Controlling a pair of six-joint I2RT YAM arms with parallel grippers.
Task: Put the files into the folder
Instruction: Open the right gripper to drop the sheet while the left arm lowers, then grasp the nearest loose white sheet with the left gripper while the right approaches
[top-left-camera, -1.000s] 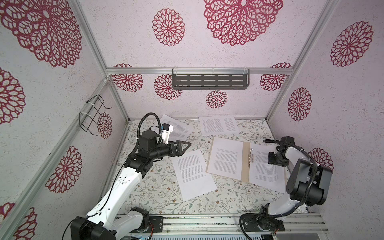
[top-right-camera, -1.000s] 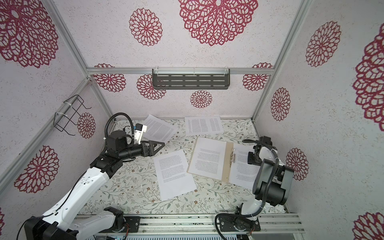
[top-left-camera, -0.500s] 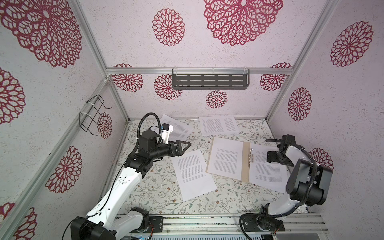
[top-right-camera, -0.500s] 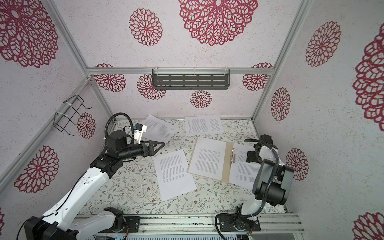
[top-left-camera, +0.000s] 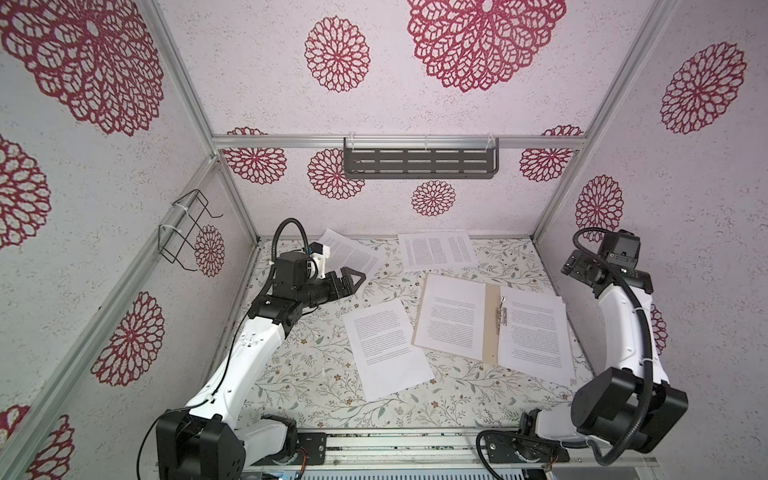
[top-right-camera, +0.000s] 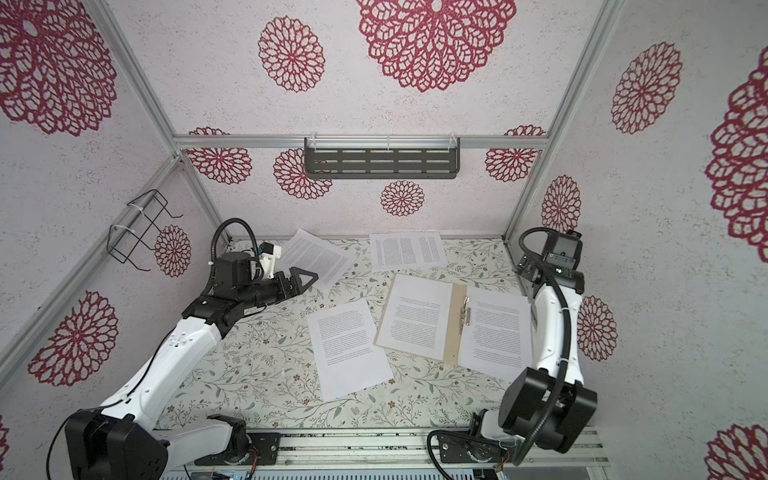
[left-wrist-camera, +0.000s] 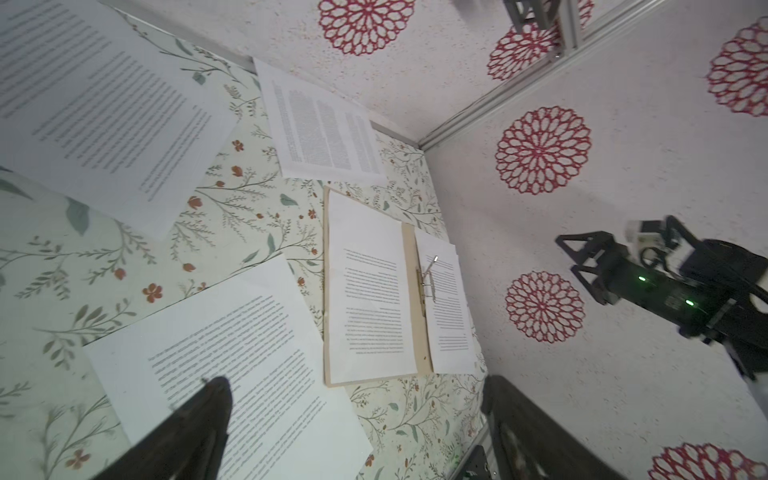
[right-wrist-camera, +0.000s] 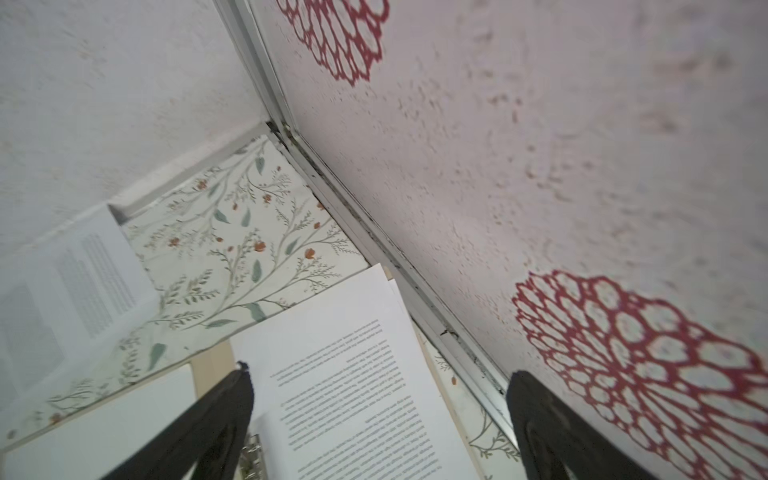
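The tan folder (top-left-camera: 492, 332) (top-right-camera: 453, 328) lies open on the flowered table, right of centre. White files rest on its left flap (top-left-camera: 451, 320) and its right flap (top-left-camera: 534, 336). Three more files lie loose: one beside the folder's left edge (top-left-camera: 386, 349), one at the back middle (top-left-camera: 436, 249) and one at the back left (top-left-camera: 349, 253). My left gripper (top-left-camera: 353, 280) (left-wrist-camera: 357, 399) hovers open and empty over the back left of the table. My right gripper (top-left-camera: 575, 268) (right-wrist-camera: 380, 386) hangs open and empty above the folder's far right corner, close to the right wall.
A metal fastener clip (top-left-camera: 503, 316) sits on the folder's spine. A grey slotted shelf (top-left-camera: 419, 162) hangs on the back wall and a wire rack (top-left-camera: 183, 228) on the left wall. The folder's right edge lies almost against the right wall.
My right gripper has opened fully, risen off the sheets on the folder's right flap and drawn back toward the right wall. The left arm has shifted slightly, its gripper drawn a little back and to the left.
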